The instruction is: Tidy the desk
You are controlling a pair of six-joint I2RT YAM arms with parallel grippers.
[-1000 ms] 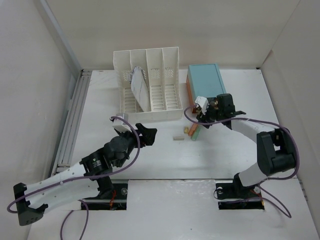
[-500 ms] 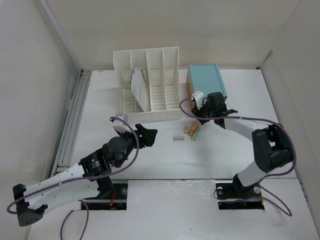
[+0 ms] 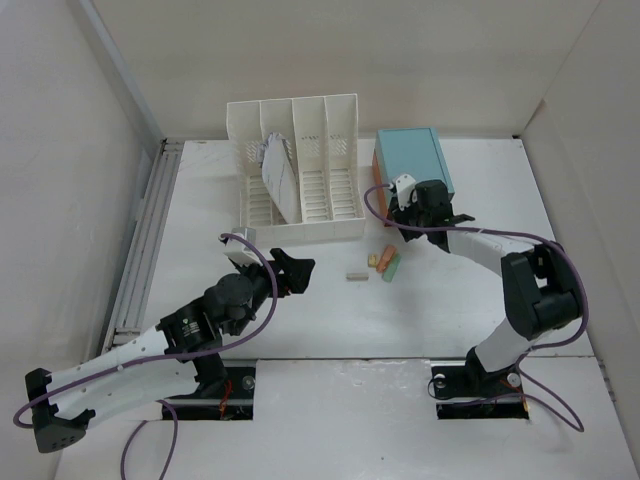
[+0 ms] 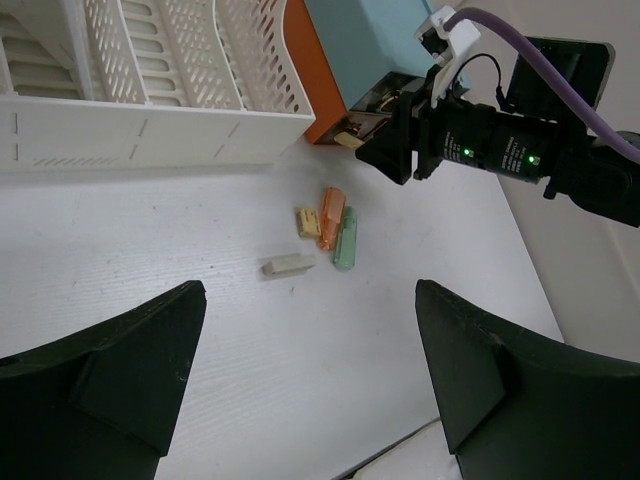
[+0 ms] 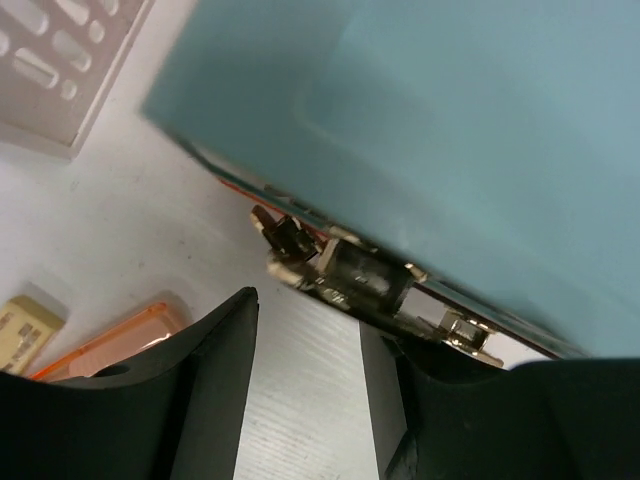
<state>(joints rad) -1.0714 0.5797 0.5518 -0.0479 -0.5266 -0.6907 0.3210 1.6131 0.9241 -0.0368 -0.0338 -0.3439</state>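
While left pincer (image 4: 310,292) gapes wide above desk (image 4: 150,230), right pincer (image 5: 305,320) slightly parted, close to teal box (image 5: 450,120) latch (image 5: 350,270)

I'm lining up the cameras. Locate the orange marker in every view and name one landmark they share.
Top external: orange marker sits mid-picture, right of centre, beside the green marker.
Left wrist: orange marker is at the picture's centre, left of the green one.
Right wrist: orange marker is in the bottom left corner, partly cut off.
Shared landmark: the teal drawer box.
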